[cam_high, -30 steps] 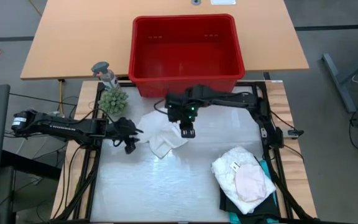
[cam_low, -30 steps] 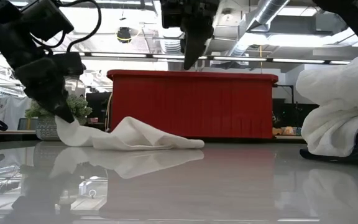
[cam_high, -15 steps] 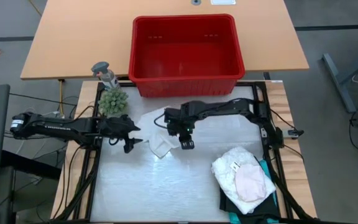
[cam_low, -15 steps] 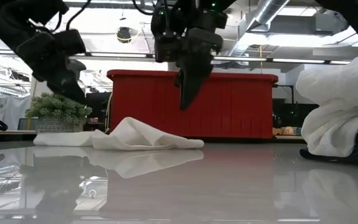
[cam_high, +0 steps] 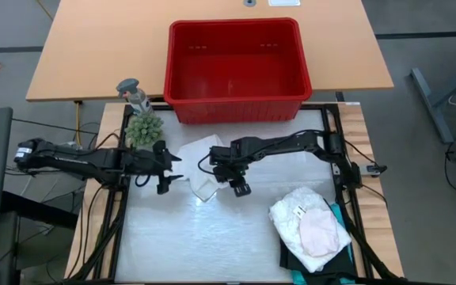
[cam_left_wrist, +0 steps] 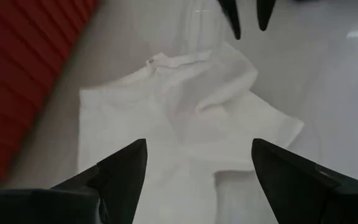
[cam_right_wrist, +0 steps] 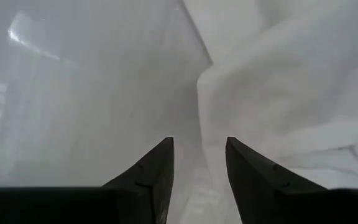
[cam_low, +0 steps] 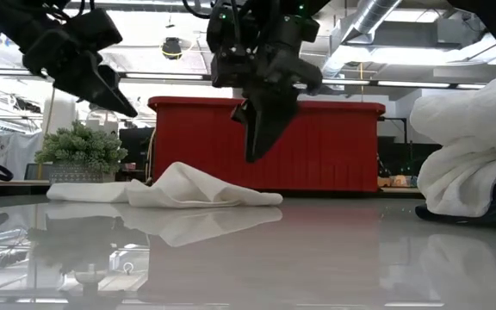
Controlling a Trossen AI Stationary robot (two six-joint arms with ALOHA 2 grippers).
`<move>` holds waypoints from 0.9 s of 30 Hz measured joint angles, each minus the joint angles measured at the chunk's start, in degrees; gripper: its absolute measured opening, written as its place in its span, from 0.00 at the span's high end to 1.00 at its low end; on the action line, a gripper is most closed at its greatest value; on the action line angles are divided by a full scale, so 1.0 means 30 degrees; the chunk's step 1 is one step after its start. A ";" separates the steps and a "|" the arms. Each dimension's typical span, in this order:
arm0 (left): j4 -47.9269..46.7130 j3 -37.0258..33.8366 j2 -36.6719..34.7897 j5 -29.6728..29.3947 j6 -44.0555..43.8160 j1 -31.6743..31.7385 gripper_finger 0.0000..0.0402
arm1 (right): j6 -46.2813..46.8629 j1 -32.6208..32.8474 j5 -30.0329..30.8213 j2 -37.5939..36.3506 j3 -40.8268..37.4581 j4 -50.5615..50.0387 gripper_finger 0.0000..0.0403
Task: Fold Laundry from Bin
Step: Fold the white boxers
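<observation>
A small white cloth [cam_high: 200, 165] lies crumpled and partly folded on the glossy table, just in front of the red bin [cam_high: 236, 67], which stands with nothing in it. My left gripper [cam_high: 172, 176] hovers open at the cloth's left end, raised clear of it [cam_low: 114, 95]; its wrist view looks down on the cloth [cam_left_wrist: 191, 118] between its spread fingers. My right gripper [cam_high: 241, 190] points steeply down over the cloth's right, near edge [cam_right_wrist: 278, 93]. It is open and hangs above the cloth [cam_low: 255, 155] without touching it.
Folded laundry is stacked at the near right: a white lacy top [cam_high: 301, 215] with a pale cloth [cam_high: 320, 234] on it, over darker garments. A small potted plant [cam_high: 143, 127] and a spray bottle [cam_high: 133, 93] stand at the far left. Bare table lies nearer.
My left gripper has opened, let go of the cloth's left end and risen, rolling as it went. That end has dropped flat on the table. My right gripper has come down toward the cloth and a little toward the near edge.
</observation>
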 joint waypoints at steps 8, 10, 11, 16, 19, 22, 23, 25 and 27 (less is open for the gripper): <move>0.2176 0.0015 0.2029 -0.2731 0.2219 -0.2332 0.35 | -0.0723 0.0394 0.0653 0.0025 -0.1163 0.0069 0.48; 0.2439 0.0015 0.2403 -0.3586 0.2118 -0.2873 0.37 | -0.0695 0.0433 0.1617 0.0029 -0.1790 0.0525 0.43; 0.2353 0.0015 0.2495 -0.4035 0.2072 -0.3092 0.37 | -0.0562 0.0452 0.2073 0.0046 -0.2093 0.0810 0.41; 0.2494 0.0015 0.2862 -0.5460 0.0799 -0.3605 0.38 | 0.0356 0.0440 0.4242 0.0051 -0.3161 0.2508 0.37; 0.2341 0.0015 0.2913 -0.5309 -0.0418 -0.3603 0.38 | 0.0450 0.0440 0.4741 0.0051 -0.3152 0.2873 0.41; 0.2534 0.0015 0.2913 -0.5193 -0.1883 -0.3603 0.38 | 0.0795 0.0447 0.4748 0.0051 -0.3140 0.3236 0.52; 0.2650 0.0015 0.2913 -0.4871 -0.2261 -0.3603 0.38 | 0.0969 0.0447 0.4748 0.0051 -0.3140 0.3262 0.57; 0.2956 0.0015 0.2928 -0.3848 -0.2682 -0.3608 0.38 | 0.1370 0.0466 0.4748 0.0051 -0.3140 0.3300 0.69; 0.2938 0.0015 0.3183 -0.2743 -0.2790 -0.3776 0.38 | 0.1792 0.0476 0.4748 0.0051 -0.3140 0.3312 0.84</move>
